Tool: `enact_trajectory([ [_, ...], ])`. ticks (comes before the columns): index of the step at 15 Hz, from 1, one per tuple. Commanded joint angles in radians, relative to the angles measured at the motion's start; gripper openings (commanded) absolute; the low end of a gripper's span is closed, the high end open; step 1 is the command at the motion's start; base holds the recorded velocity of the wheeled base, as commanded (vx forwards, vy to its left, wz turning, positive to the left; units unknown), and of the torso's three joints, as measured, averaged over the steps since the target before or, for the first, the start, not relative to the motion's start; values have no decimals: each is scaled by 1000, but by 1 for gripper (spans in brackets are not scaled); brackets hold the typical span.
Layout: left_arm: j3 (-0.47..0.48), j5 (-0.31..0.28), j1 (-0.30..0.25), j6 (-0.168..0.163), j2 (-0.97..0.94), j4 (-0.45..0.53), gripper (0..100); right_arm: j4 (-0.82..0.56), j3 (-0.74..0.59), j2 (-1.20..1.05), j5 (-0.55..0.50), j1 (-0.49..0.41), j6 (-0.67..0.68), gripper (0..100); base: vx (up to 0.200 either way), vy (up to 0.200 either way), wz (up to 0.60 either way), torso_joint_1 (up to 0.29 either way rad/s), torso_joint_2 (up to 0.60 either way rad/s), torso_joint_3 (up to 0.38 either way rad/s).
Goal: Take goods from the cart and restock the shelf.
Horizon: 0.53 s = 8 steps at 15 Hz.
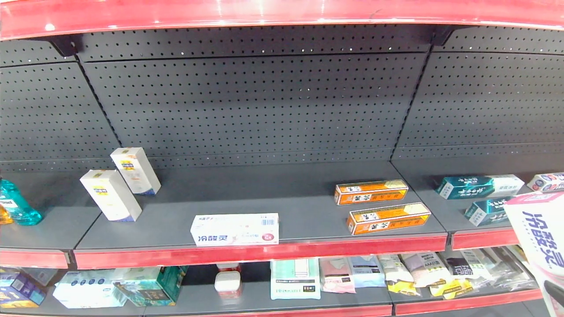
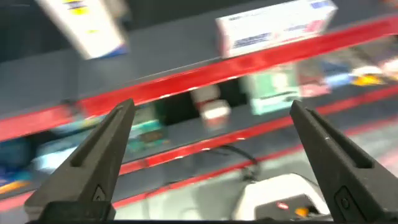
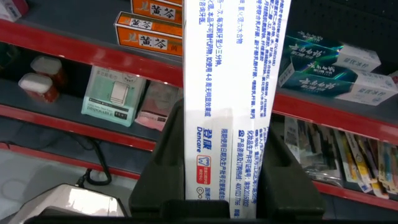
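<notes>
My right gripper is shut on a long white toothpaste box, held upright in front of the shelf. In the head view this held box rises at the lower right, before the right bay. A matching white toothpaste box lies flat at the front edge of the grey middle shelf. My left gripper hangs open with nothing between its fingers, below and in front of the shelf's red lip. The lying white box is up beyond it.
Two orange boxes lie right of centre. Two upright white boxes stand at the left, with a teal bottle beyond. Teal boxes fill the right bay. The lower shelf holds several packets.
</notes>
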<state>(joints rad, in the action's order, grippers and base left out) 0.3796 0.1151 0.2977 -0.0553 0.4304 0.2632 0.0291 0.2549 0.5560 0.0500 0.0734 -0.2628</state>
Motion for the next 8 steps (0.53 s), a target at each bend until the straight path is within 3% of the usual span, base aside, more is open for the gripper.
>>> enact_trajectory([
  [1, 104, 20, 0, -15, -124, 122, 100, 2, 4, -5, -1, 0, -7, 0, 0, 0, 0, 0, 0, 0],
  [3, 176, 20, 1, -12, -156, 252, 100, 2, 3, -5, -7, -1, -7, 0, 0, 0, 0, 0, 0, 0],
  [8, 153, 11, 1, -18, -214, 245, 100, 0, -5, -5, -19, -1, -7, 0, 0, 0, 0, 0, 0, 0],
])
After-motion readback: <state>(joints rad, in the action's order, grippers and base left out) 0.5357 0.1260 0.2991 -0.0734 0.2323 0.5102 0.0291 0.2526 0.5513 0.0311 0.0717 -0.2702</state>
